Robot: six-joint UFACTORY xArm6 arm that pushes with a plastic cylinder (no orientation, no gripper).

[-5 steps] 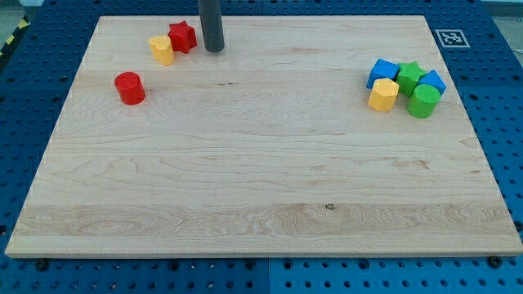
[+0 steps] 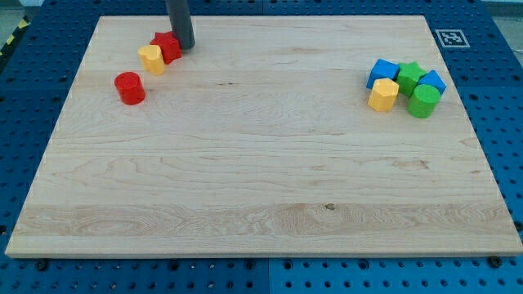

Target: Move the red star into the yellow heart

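Observation:
The red star [image 2: 167,46] lies near the view's top left of the wooden board, touching the yellow heart [image 2: 151,60] on the heart's upper right side. My tip [image 2: 183,46] is right against the star's right edge. A red cylinder [image 2: 129,87] stands a little below and left of the heart, apart from it.
A cluster at the view's right holds a blue block [image 2: 382,72], a green star [image 2: 411,76], another blue block [image 2: 433,82], a yellow block [image 2: 382,95] and a green cylinder [image 2: 423,101]. The board's top edge [image 2: 261,15] is close above the tip.
My tip moved left and pushed the red star down and left. The yellow heart slid down and left with it, closer to the red cylinder.

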